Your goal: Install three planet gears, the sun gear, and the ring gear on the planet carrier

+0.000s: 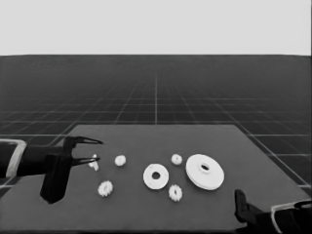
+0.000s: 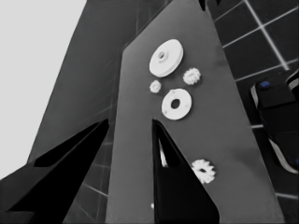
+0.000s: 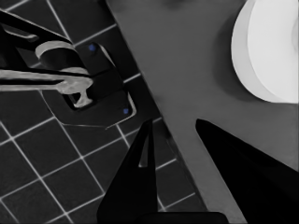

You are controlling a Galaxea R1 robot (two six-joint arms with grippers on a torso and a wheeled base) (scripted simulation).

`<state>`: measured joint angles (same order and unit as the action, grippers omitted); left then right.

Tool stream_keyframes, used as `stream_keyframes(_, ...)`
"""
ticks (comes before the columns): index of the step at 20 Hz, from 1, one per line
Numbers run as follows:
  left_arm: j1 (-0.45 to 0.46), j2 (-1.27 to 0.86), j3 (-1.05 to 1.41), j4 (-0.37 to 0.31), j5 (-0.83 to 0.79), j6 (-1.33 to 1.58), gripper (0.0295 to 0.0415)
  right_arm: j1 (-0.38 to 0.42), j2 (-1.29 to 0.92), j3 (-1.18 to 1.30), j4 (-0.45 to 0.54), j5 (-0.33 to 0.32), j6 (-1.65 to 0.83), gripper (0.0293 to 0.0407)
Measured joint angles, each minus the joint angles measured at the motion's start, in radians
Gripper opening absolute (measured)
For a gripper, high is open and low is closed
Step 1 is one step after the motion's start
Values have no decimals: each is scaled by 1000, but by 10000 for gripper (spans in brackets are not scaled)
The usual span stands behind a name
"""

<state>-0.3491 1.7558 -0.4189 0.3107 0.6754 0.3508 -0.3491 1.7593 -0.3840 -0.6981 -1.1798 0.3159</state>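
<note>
gears (image 1: 120, 160) loose around smaller round part (image 1: 156, 176)
both hands spread, holding nothing: left hand (image 1: 92, 150), right hand (image 3: 180, 149). gears look light, stiff, likely slippery; pinch across teeth.

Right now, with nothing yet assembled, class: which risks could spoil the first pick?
1. A thin white piece lies under the waiting left end effector; closing there could snag it.
2. One gear sits close between the smaller round part and the larger round part, so fingers reaching it may nudge either.
</note>
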Motion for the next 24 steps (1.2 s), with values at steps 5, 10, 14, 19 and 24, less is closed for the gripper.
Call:
stream_keyframes(5, 256, 253, -151, 465, 396, -486, 380, -11, 1, 3, 9, 2, 0, 380)
stream_keyframes(10, 309, 854, -1196, -124, 787, -1252, 386, -6, 0, -2, 1, 0, 0, 385)
stream_keyframes(14, 315, 926, -1386, -195, 795, -1216, 385, -6, 0, -3, 1, 0, 0, 385)
stream_keyframes(19, 478, 1003, -1570, -98, 674, -1137, 385, -6, 0, -3, 0, 0, 0, 385)
stream_keyframes(24, 485, 1012, -1590, -96, 667, -1127, 385, -6, 0, -3, 0, 0, 0, 385)
